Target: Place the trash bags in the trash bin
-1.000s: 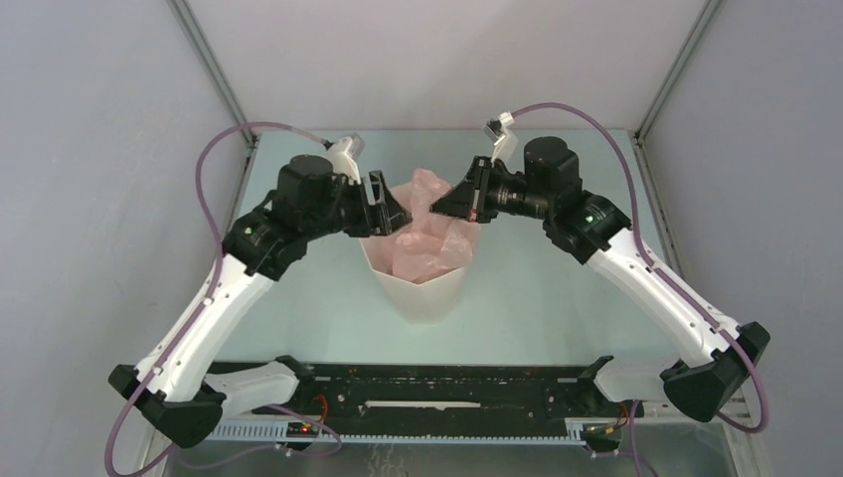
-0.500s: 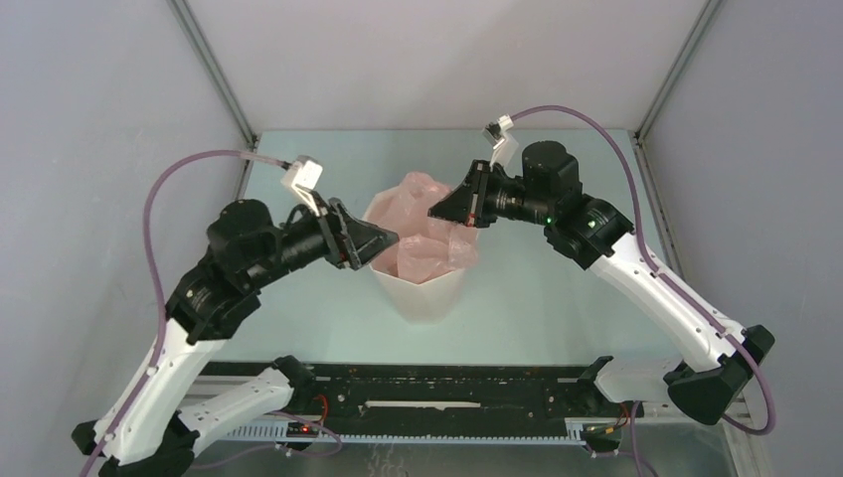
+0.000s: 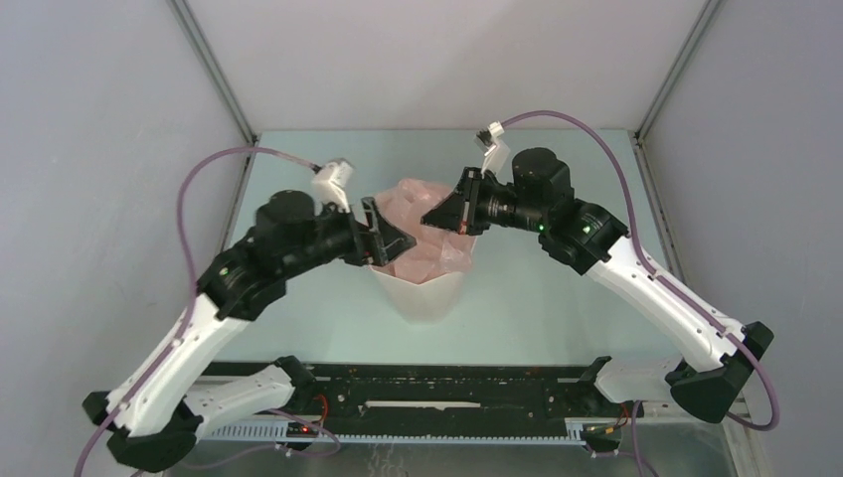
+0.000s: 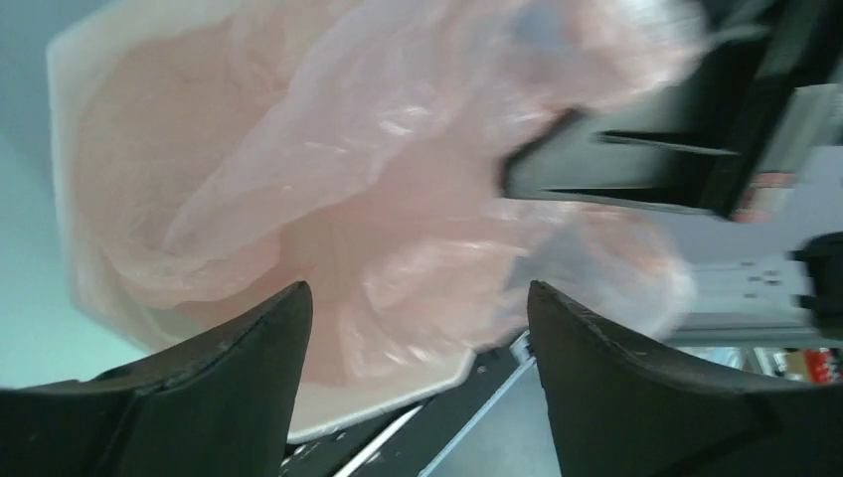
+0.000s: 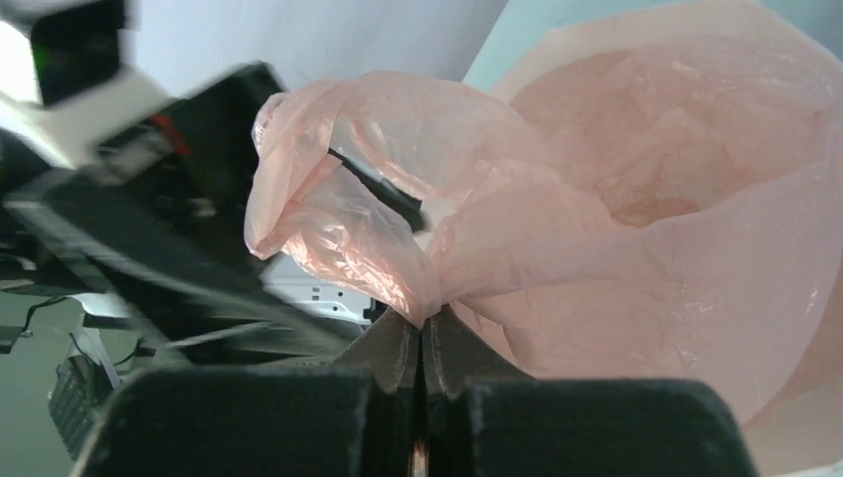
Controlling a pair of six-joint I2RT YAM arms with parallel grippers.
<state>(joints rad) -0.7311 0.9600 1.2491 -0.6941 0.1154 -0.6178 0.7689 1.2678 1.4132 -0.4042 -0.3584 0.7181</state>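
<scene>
The left fingers point(image 4: 229, 368), back beside the white trash bin point(image 3: 429, 298) after swinging away, spread wide, seemingly empty in a blurred view. The pink trash bag point(image 3: 437, 255) sits inside the bin, still unsettled; the right fingers point(image 5: 393, 353) stay pinched on its film.

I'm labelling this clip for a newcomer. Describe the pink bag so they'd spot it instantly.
On the pale green table, a white faceted bin stands centrally. The bag fills its mouth and bulges above the rim: thin, wrinkly, glossy pink film against hard white plastic.
</scene>
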